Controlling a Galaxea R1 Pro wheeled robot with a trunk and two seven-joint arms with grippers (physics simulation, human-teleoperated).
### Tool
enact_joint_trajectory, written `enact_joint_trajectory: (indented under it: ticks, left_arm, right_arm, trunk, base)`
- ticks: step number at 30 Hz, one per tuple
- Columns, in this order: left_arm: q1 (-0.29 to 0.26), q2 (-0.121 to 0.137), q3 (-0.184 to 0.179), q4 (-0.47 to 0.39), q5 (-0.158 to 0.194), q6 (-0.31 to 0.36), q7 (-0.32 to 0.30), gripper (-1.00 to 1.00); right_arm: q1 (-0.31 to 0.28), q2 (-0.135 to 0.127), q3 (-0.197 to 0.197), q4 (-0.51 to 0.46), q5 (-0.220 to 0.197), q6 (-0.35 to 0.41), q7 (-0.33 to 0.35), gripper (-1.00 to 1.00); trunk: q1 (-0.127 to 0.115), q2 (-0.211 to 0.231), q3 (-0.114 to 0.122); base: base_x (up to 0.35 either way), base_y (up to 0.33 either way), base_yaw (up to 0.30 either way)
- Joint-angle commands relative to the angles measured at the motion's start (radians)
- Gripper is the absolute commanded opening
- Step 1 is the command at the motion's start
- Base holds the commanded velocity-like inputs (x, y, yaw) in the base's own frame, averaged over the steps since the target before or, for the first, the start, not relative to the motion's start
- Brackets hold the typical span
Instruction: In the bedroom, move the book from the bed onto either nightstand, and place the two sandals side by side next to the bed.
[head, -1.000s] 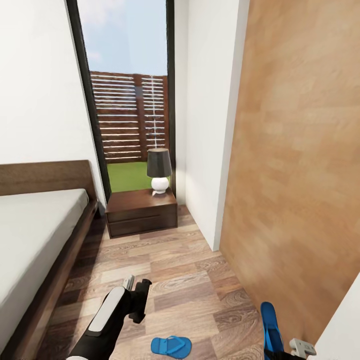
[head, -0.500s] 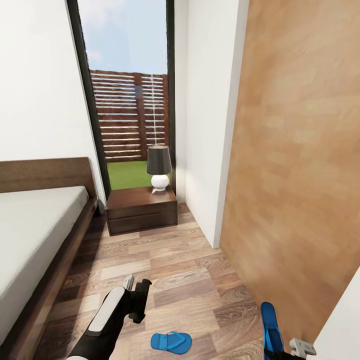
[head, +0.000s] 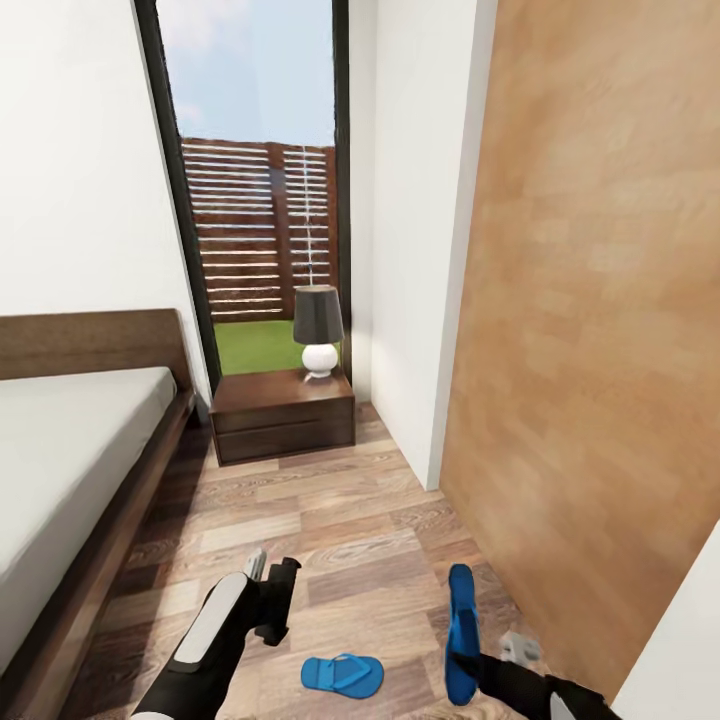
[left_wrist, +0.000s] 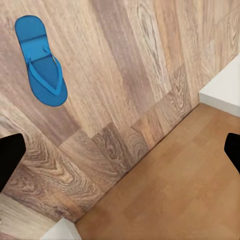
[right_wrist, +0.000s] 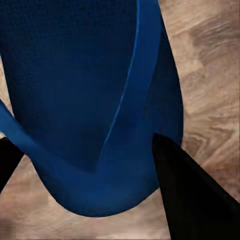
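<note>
One blue sandal (head: 342, 675) lies flat on the wood floor near the lower edge of the head view; it also shows in the left wrist view as the sandal (left_wrist: 42, 62). The other sandal (head: 460, 630) stands on edge above the floor, held by my right gripper (head: 472, 665). In the right wrist view the held sandal (right_wrist: 85, 100) sits between the dark fingers (right_wrist: 192, 200). My left gripper (head: 272, 600) hangs open over bare floor, left of the lying sandal. The bed (head: 70, 450) is at the left, the nightstand (head: 283, 415) beyond it. The book is out of view.
A lamp (head: 318, 335) with a dark shade stands on the nightstand, in front of a tall window (head: 255, 200). A wood-panelled wall (head: 590, 350) closes the right side, a white wall corner (head: 425, 300) juts out before it. The floor strip between bed and wall is narrow.
My right arm has swung left with the sandal, from the picture's lower right edge toward the lying sandal. The left arm has not moved. The view has shifted slightly.
</note>
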Motion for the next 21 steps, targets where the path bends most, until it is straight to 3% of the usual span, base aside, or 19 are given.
enact_joint_trajectory:
  ticks: [1,4,8,12,21]
  left_arm:
    - [0.000,0.002,0.000,-0.002,0.001,0.004,0.006,1.00]
    - [0.000,0.004,0.000,-0.002,0.001,0.004,0.008,1.00]
    - [0.000,0.004,0.000,-0.002,0.001,0.004,0.007,1.00]
    - [0.000,0.004,0.000,-0.001,0.001,0.004,0.007,1.00]
    - [0.000,0.005,-0.001,0.000,0.001,0.005,0.007,1.00]
  right_arm:
    - [0.000,0.001,-0.004,-0.053,0.001,0.059,0.001,-1.00]
    - [0.000,0.017,-0.004,-0.180,0.001,0.166,0.000,-1.00]
    - [0.000,0.030,-0.004,-0.290,0.000,0.206,0.000,-1.00]
    - [-0.002,0.052,-0.004,-0.327,0.001,0.211,-0.001,-1.00]
    - [-0.006,0.072,-0.004,-0.411,0.000,0.288,-0.002,-1.00]
  trunk:
    - [0.004,-0.008,-0.004]
    - [0.015,-0.029,-0.014]
    - [0.031,-0.057,-0.026]
    - [0.046,-0.085,-0.039]
    - [0.080,-0.148,-0.067]
  base:
    - [0.000,0.000,0.000]
    - [0.000,0.000,0.000]
    - [0.000,0.000,0.000]
    - [0.000,0.000,0.000]
    - [0.000,0.000,0.000]
